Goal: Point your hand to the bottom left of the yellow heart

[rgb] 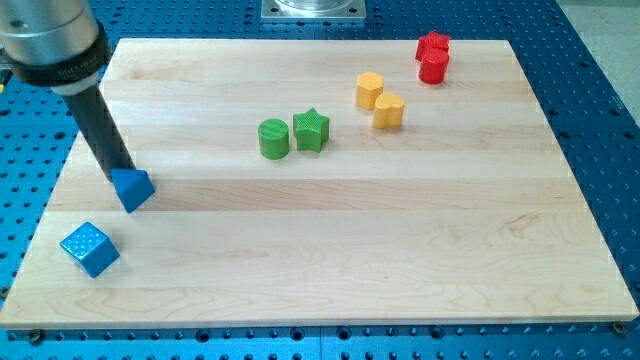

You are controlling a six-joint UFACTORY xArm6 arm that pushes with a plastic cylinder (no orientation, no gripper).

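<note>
Two yellow blocks sit close together at the view's upper right. One (370,90) looks like a hexagon and the other (388,110), just below and right of it, looks like the heart, though the shapes are hard to make out. My tip (121,177) is far away at the view's left. It rests against the upper left side of a blue triangle block (134,189). The dark rod slants up from it to the top left corner.
A blue cube (90,249) lies near the board's bottom left corner. A green cylinder (273,138) and a green star (311,130) stand side by side at centre. Two red blocks (433,45) (433,67) touch near the top right. The wooden board (400,250) lies on a blue perforated table.
</note>
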